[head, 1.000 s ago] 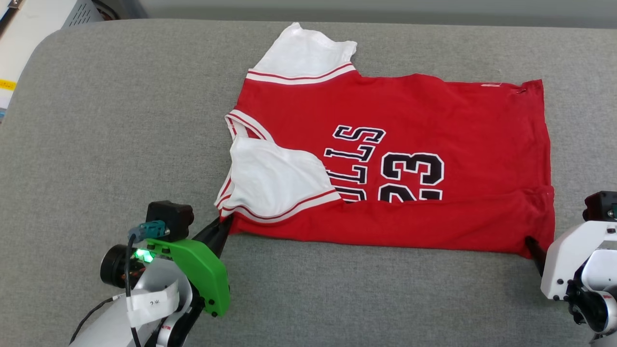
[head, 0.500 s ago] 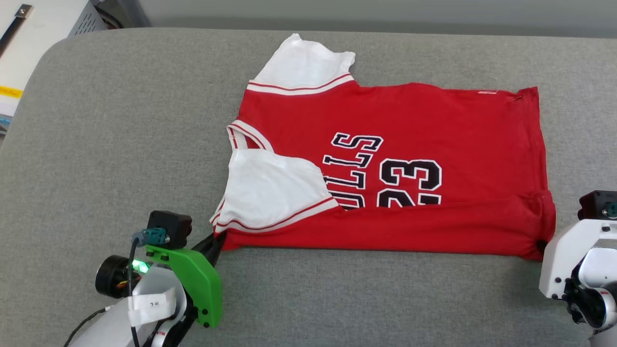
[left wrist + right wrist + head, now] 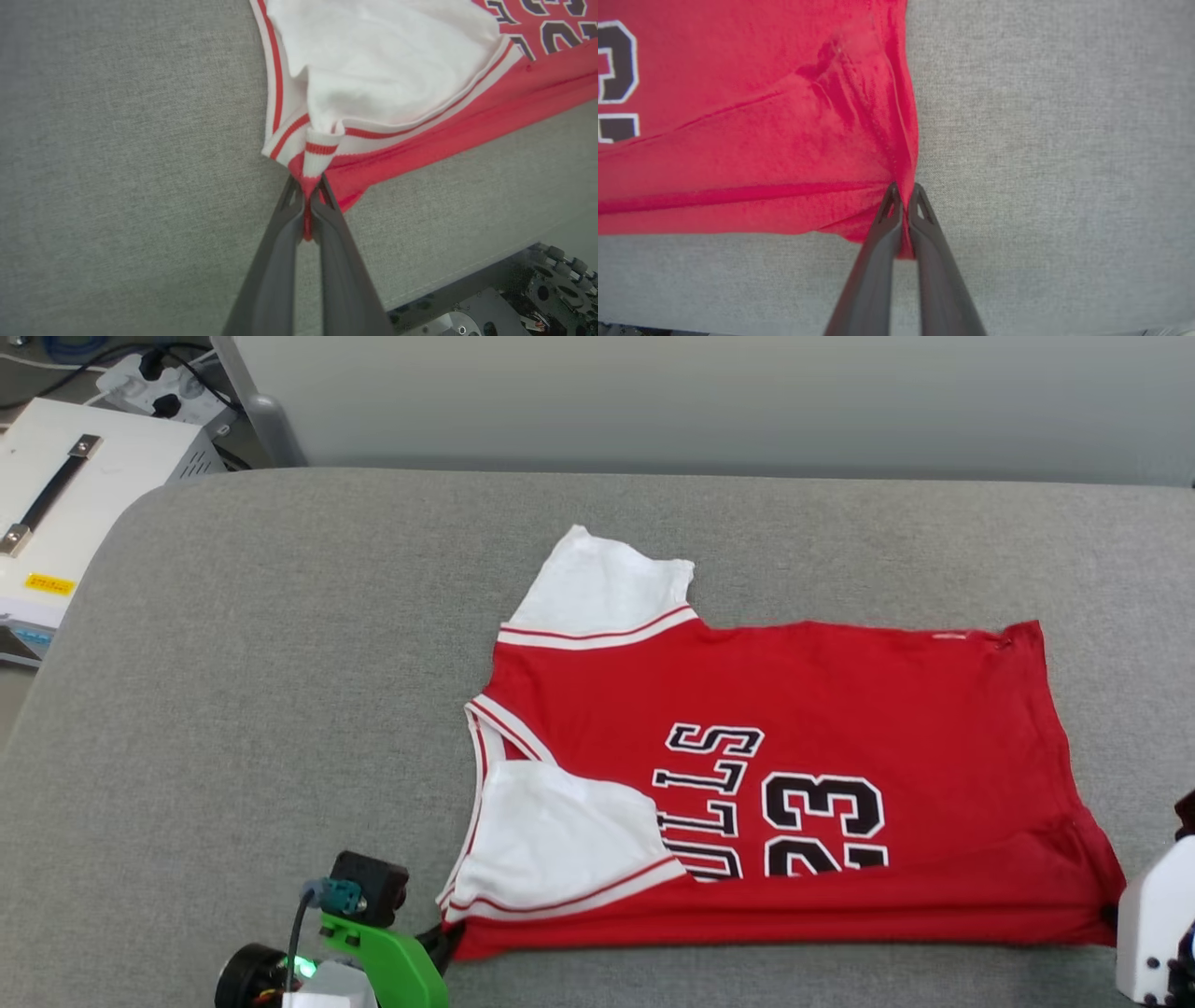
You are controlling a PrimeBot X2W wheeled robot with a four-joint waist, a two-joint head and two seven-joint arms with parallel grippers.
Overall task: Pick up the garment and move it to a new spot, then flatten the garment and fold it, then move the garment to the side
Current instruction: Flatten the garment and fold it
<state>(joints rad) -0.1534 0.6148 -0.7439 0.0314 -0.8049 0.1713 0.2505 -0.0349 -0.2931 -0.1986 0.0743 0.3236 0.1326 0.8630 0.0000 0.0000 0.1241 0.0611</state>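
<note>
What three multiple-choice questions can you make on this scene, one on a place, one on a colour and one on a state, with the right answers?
1. Where does the left gripper hold the garment?
A. at the corner by the near white sleeve
B. at the far sleeve
C. in the middle of the print

2. What colour is the padded surface under the garment?
A. blue
B. grey
C. brown

3. In what state is the right gripper?
A. wide open above the cloth
B. shut on the garment's red corner
C. shut on nothing

Answers:
1 A: the left wrist view shows striped trim and red cloth pinched between its fingers, just below the white sleeve.
2 B: the head view shows grey fabric all around the garment.
3 B: the right wrist view shows red cloth squeezed between its closed fingers.
</note>
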